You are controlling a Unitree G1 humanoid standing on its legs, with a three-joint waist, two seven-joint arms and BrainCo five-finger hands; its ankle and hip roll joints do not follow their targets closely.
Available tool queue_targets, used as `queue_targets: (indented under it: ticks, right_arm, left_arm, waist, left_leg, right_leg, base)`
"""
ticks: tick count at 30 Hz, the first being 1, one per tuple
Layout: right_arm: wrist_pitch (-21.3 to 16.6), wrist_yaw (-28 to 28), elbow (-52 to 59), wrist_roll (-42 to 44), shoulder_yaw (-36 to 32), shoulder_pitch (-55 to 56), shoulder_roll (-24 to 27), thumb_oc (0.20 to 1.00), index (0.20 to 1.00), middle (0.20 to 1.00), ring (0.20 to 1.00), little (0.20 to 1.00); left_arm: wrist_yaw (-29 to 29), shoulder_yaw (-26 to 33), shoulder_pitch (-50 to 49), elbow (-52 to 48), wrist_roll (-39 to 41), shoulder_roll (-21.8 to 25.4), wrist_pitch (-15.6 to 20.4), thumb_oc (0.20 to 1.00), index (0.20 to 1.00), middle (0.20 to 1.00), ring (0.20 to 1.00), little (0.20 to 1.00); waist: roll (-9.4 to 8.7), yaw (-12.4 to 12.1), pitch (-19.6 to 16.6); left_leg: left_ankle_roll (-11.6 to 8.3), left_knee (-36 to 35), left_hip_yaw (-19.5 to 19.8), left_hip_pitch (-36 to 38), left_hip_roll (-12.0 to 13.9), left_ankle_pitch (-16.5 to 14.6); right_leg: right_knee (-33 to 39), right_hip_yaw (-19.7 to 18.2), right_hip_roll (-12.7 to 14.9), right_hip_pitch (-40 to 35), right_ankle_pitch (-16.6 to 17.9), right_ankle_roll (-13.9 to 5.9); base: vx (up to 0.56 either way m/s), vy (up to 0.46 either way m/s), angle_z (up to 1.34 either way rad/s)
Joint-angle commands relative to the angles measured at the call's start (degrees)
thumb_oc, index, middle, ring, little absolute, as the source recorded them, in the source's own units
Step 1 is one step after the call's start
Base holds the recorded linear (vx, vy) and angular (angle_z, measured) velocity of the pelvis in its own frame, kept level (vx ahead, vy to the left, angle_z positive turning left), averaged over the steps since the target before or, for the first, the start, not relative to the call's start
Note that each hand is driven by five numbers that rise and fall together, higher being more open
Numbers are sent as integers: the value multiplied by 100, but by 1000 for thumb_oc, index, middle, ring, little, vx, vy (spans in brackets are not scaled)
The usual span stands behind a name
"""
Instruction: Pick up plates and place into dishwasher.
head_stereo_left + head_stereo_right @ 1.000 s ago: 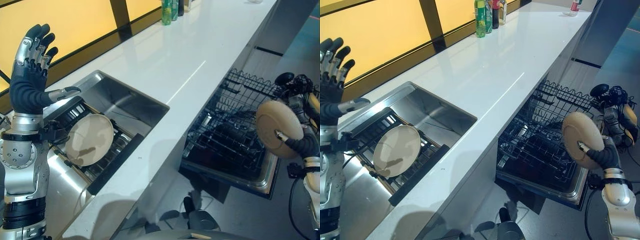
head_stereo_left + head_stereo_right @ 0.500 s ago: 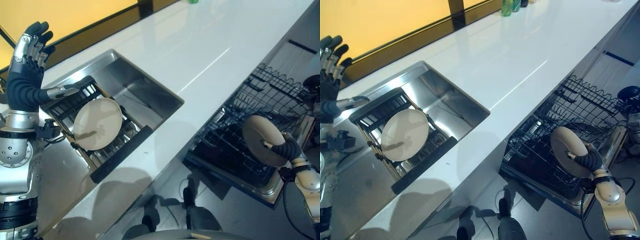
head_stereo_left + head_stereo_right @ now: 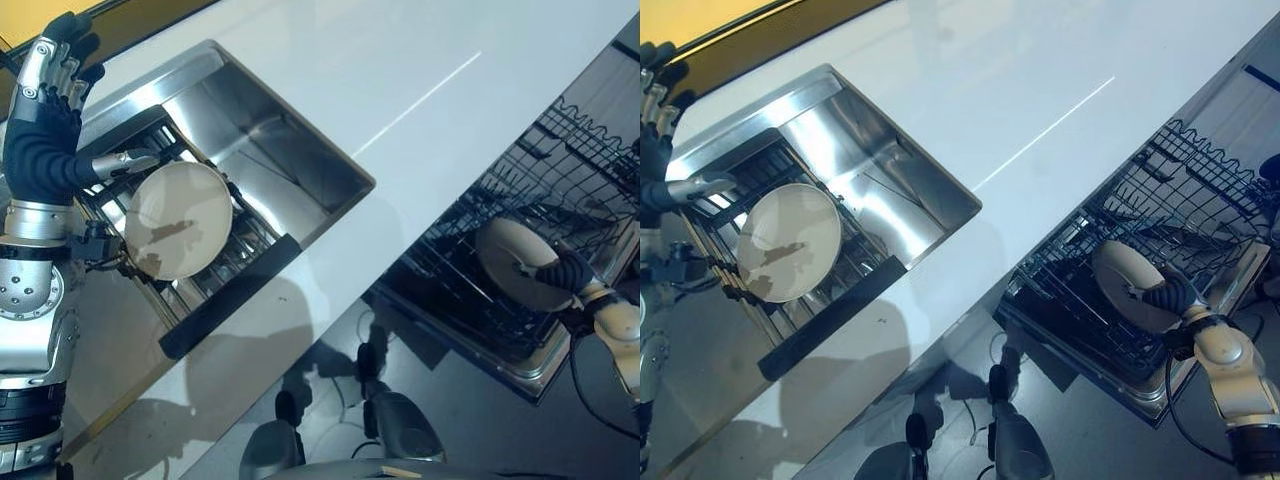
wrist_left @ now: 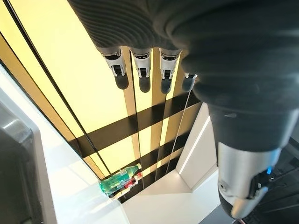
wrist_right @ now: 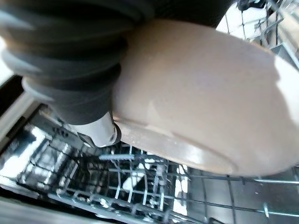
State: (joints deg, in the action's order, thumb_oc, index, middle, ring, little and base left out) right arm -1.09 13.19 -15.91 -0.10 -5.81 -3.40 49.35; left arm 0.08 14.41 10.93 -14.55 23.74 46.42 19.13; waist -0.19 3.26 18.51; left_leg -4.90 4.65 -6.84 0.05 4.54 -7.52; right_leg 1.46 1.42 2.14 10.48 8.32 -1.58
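My right hand is shut on a beige plate, thumb over its face, holding it tilted low over the black wire rack of the pulled-out dishwasher. Seen from the right wrist, the plate hangs just above the rack's wires. A second beige plate lies face up on the dark dish rack inside the steel sink. My left hand is raised open at the far left, above the sink, fingers straight and touching nothing.
A long white counter runs between the sink and the dishwasher. Green bottles stand far along it by the yellow window wall. The dishwasher's steel door edge juts out over the dark floor.
The camera has tilted further down. My right hand has lowered the plate from beside the dishwasher down close over its rack. The left hand stays raised and open.
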Motion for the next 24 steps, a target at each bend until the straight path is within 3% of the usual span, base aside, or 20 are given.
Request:
queue_targets:
  ticks: [1, 6, 8, 11, 16, 24]
  right_arm:
    - [-300, 582, -230, 231, 553, -86, 366, 200, 200, 200, 200, 200]
    - [-371, 1018, -570, 455, 1070, -433, 548, 200, 200, 200, 200, 200]
    - [-484, 668, -682, 773, 1250, -603, 649, 200, 200, 200, 200, 200]
    - [-526, 393, -586, 1133, 932, -754, 812, 200, 200, 200, 200, 200]
    - [-769, 858, 174, 1004, 309, -479, 837, 200, 200, 200, 200, 200]
    - [-1130, 1262, 532, 1320, -101, -242, 991, 200, 200, 200, 200, 200]
  left_arm:
    - [175, -340, 294, 97, -189, 413, 312, 1000, 1000, 1000, 1000, 1000]
    - [276, -589, 540, 243, -230, 537, 341, 1000, 1000, 1000, 1000, 1000]
    - [326, -688, 628, 320, -209, 613, 389, 1000, 1000, 1000, 1000, 1000]
    - [327, -607, 483, 384, -151, 706, 497, 1000, 1000, 1000, 1000, 1000]
    - [241, -258, 29, 385, -106, 574, 667, 1000, 1000, 1000, 1000, 1000]
    - [-59, -161, -161, 466, -31, 422, 572, 1000, 1000, 1000, 1000, 1000]
  waist:
    - [16, -127, -202]
    - [13, -205, -81]
    - [29, -228, -28]
    - [25, -216, -25]
    - [-11, -165, -116]
    - [-119, -162, -411]
  left_leg:
    - [12, 429, 482, -1110, 29, 636]
    - [-32, 600, 557, -1256, 68, 659]
    - [-51, 618, 576, -1273, 95, 682]
    - [-43, 619, 581, -1227, 135, 671]
    - [-45, 594, 559, -1133, 169, 644]
    - [-37, 514, 475, -813, 153, 562]
  right_leg:
    - [-1047, 354, 126, 19, -1116, -121]
    - [-1128, 417, 112, 42, -1161, -44]
    - [-1140, 439, 109, 34, -1160, -28]
    - [-1150, 444, 80, -23, -1188, -2]
    - [-1109, 444, 59, -121, -1213, -13]
    - [-912, 415, 68, -523, -1248, -49]
  base:
    - [7, -90, 12]
    - [10, -77, 4]
    - [24, -58, -1]
    - [62, -30, 3]
    - [77, 22, 0]
    - [122, 36, -1]
